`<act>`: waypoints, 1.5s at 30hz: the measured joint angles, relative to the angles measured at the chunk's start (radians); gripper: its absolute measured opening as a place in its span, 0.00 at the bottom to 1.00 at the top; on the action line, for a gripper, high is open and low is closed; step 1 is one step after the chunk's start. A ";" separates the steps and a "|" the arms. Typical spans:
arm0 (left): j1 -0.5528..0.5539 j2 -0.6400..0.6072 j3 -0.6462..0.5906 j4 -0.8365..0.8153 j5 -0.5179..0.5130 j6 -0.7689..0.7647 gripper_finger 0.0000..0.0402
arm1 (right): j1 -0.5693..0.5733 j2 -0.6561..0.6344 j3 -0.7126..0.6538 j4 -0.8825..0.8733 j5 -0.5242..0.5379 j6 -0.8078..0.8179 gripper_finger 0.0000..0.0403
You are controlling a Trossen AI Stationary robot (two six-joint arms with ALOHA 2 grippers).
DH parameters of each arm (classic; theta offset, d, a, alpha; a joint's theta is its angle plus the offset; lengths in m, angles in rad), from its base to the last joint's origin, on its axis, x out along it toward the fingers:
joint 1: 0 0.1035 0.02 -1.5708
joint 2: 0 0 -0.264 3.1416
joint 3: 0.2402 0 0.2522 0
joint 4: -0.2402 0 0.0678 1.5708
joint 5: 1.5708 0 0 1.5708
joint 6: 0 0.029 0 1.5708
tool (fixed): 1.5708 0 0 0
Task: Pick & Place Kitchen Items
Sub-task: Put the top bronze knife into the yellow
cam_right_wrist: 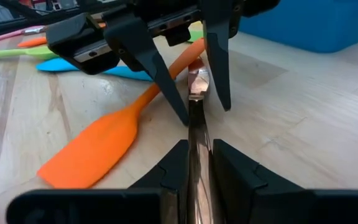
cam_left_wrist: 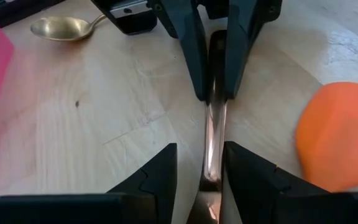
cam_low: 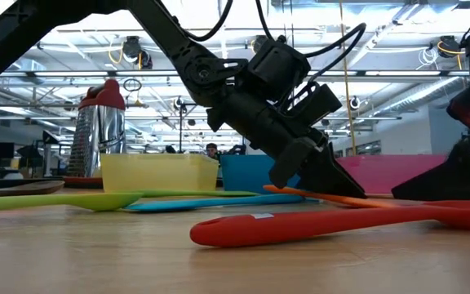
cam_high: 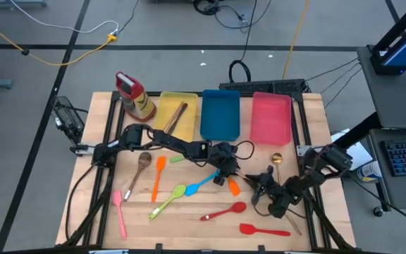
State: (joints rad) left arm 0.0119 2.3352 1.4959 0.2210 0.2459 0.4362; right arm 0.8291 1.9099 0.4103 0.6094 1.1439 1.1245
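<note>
Right wrist view shows a thin, shiny metal utensil handle (cam_right_wrist: 194, 99) bridging the two grippers near the middle of the wooden table (cam_high: 189, 226), just beside the flat orange plastic spatula (cam_right_wrist: 98, 146). The right gripper (cam_right_wrist: 193, 163) is pinching one end of it; the left gripper (cam_right_wrist: 197, 106) has its fingers set around the other end, seemingly just clear of the metal (contact is hard to judge). By its look the piece is light, stiff and slick, likely to swivel in a grip near its tip; holding closer to mid-shaft should steady it. Its long axis runs straight from one gripper to the other, roughly level with the tabletop, pointing across the table from left arm to right.
</note>
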 joint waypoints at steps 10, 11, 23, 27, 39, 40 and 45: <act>0.000 0.000 0.000 -0.002 0.004 0.015 0.34 | -0.054 0.000 0.000 0.095 -0.024 -0.098 0.14; 0.000 0.000 0.000 -0.003 0.004 0.014 0.34 | -0.058 0.000 0.000 0.099 -0.026 -0.100 0.14; -0.009 0.000 0.001 -0.010 0.015 0.009 0.34 | -0.078 -0.006 0.000 0.212 -0.020 -0.259 0.14; -0.014 0.000 0.001 -0.009 0.016 0.011 0.30 | -0.078 -0.006 0.000 0.211 -0.020 -0.257 0.14; -0.019 -0.001 0.001 -0.010 0.010 0.003 0.11 | -0.083 -0.007 0.001 0.215 -0.019 -0.324 0.14; -0.021 -0.001 0.001 -0.011 -0.001 0.000 0.11 | -0.083 -0.007 0.001 0.217 -0.019 -0.333 0.15; -0.034 -0.007 0.001 -0.022 -0.039 -0.002 0.11 | -0.084 -0.007 0.002 0.273 -0.018 -0.415 0.23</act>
State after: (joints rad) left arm -0.0220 2.3279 1.4971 0.1992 0.2072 0.4346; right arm 0.7449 1.9026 0.4122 0.8829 1.1255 0.7093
